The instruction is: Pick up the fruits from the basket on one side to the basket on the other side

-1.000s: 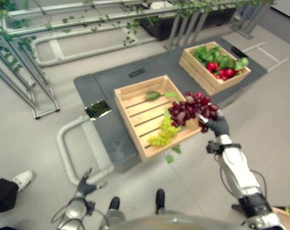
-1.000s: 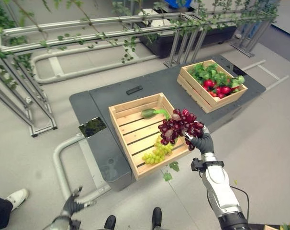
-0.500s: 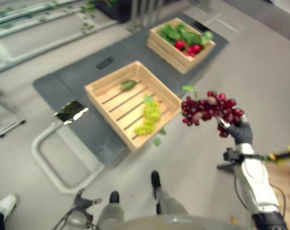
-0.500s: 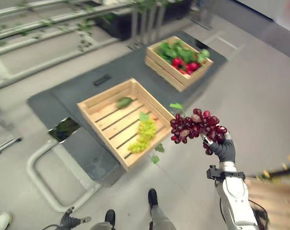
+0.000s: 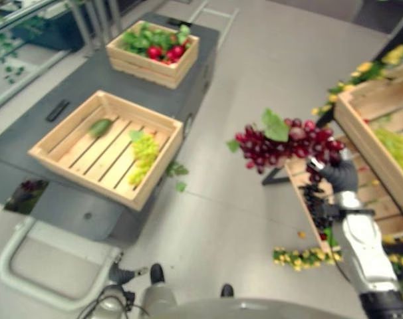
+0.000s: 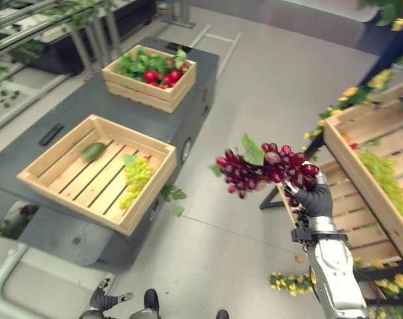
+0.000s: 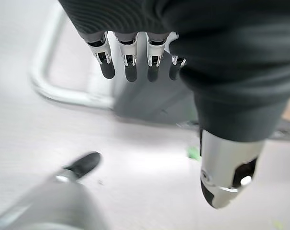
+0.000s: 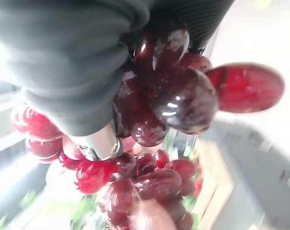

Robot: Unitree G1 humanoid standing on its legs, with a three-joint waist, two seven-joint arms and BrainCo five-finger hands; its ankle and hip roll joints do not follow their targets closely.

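Glossy dark-red grape bunch with a green leaf [image 6: 265, 169] held aloft at centre right of the eye views, round smooth berries clustered long and sideways, clamped in the right hand [image 6: 311, 197] whose dark-covered fingers curl round the stem end; seen close in the right wrist view as shiny red globes pressed against the ribbed cover [image 8: 83, 62]. Below and left of the bunch, bare grey smooth floor [image 6: 221, 232], wide and open. At left centre, shallow slatted pale-wood crate [image 6: 52, 189], square-edged, holding a pale green grape bunch [image 6: 136, 174] with a leaf near its right wall and a small oval green fruit [image 6: 93, 151] near its upper left slats, much of the slatted bottom bare. At upper left, second pale-wood crate [image 6: 132, 90] packed with leafy greens and round red fruits [image 6: 153, 75]. Both crates resting on a flat dark grey platform [image 6: 75, 109] with rounded corners. At right edge, tilted pale-wood shelf crates [image 6: 361, 159], long straight rims, green grapes lying inside the upper one, just beside the raised hand. Left hand [image 7: 130, 60] hanging low at bottom left, fingers straight and relaxed, grasping nothing, above floor and a pale curved tube rail [image 7: 54, 91].
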